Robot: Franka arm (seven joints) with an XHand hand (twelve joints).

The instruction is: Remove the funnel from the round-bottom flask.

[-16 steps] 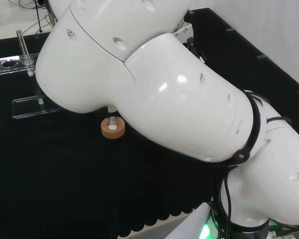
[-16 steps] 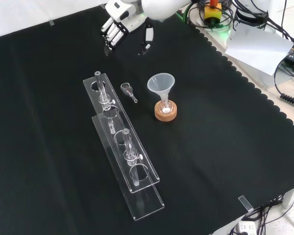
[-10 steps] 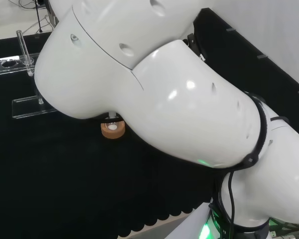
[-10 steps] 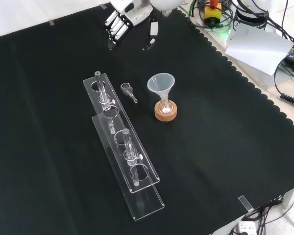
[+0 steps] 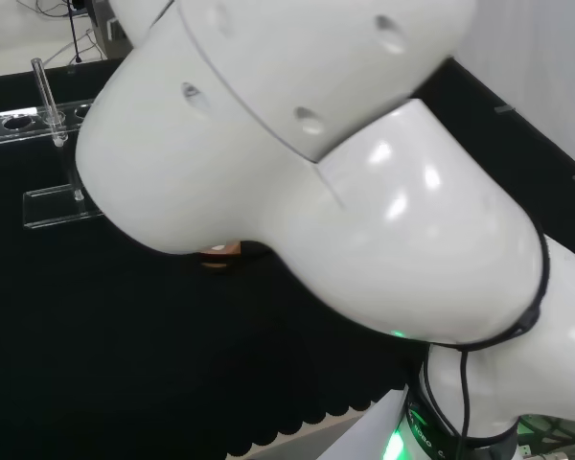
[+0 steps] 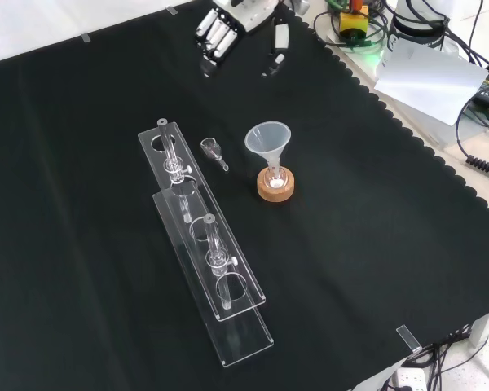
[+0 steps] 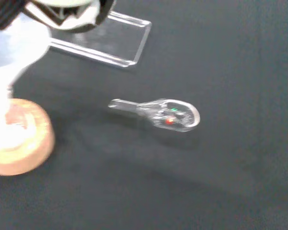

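Note:
In the front view a clear funnel (image 6: 267, 140) stands with its stem in a small round-bottom flask (image 6: 275, 177) that rests on a cork ring (image 6: 275, 189) near the cloth's middle. The hand (image 6: 238, 23) hangs at the top edge, well beyond the funnel, its fingers straight and spread with nothing between them. In the head view a sliver of the cork ring (image 5: 218, 251) peeks from under the arm's white link. The wrist view has the cork ring (image 7: 20, 139) and the pale funnel (image 7: 9, 60) close by.
A small clear scoop (image 6: 213, 151) lies left of the funnel in the front view; the scoop (image 7: 158, 113) also lies flat in the wrist view. One long clear rack (image 6: 202, 236) with upright posts runs diagonally at the left. Cables and a paper sheet (image 6: 428, 77) lie off the cloth at upper right.
The hand has drifted right and up along the top edge of the front view. The arm's links have swung further across the head view, now covering most of the cork ring. The glassware has not moved.

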